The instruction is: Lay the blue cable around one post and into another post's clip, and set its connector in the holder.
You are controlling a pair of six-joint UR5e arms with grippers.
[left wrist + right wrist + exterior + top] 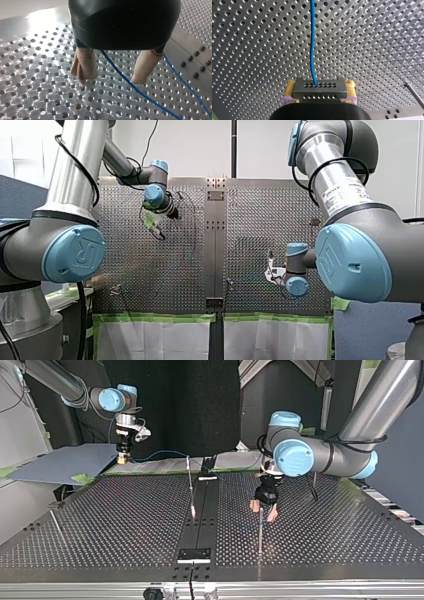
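Perforated table (100, 510); post (260, 532) near left hand (264, 511)

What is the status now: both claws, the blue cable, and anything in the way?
Left claw open, low over the table, blue cable lying beneath it. Right claw shut on the connector. Thin post close by left claw.

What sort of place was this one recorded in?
Most likely a robotics lab test bench: a perforated metal table with thin posts, my left arm and my right arm reaching over it, and a blue cable ending in a connector.
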